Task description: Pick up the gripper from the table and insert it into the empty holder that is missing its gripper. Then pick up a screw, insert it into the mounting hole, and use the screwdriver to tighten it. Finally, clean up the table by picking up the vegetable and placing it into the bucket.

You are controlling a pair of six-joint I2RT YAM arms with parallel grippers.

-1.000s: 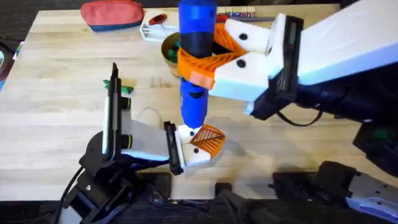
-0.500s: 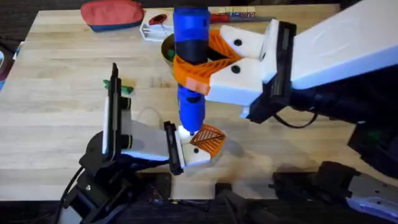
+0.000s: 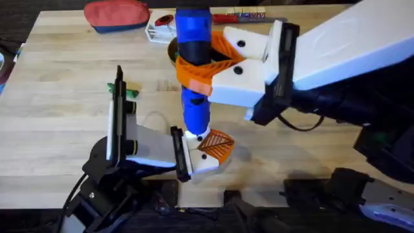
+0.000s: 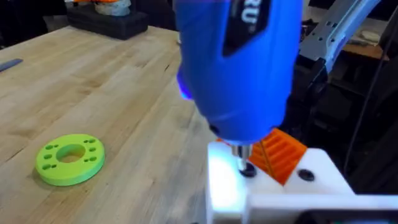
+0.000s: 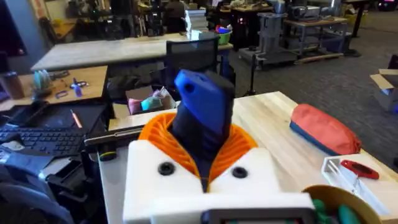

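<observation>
My right gripper (image 3: 206, 70) is shut on the thick blue screwdriver (image 3: 194, 61), also seen as the screwdriver (image 5: 202, 115), and holds it nearly upright. Its metal tip rests on a black screw (image 4: 247, 169) in the white holder (image 3: 202, 162), where the orange ribbed gripper (image 3: 218, 146) is seated. The holder sits at my left gripper (image 3: 206, 155), whose jaws look closed together. A slim dark green vegetable (image 3: 131, 94) lies beside the left arm, partly hidden. The bucket (image 3: 172, 53) stands behind the screwdriver. In the right wrist view the bucket (image 5: 339, 191) holds green items.
A red pouch (image 3: 116, 14) and a white box (image 3: 158, 29) holding a red-handled screwdriver sit at the table's far edge. A lime green ring disc (image 4: 68, 160) lies on the wood near the left gripper. Bare tabletop stretches left and right of the arms.
The right arm has shifted a little to the left with the screwdriver, which now stands straighter. Its tip stays on the holder. The left arm has not moved.
</observation>
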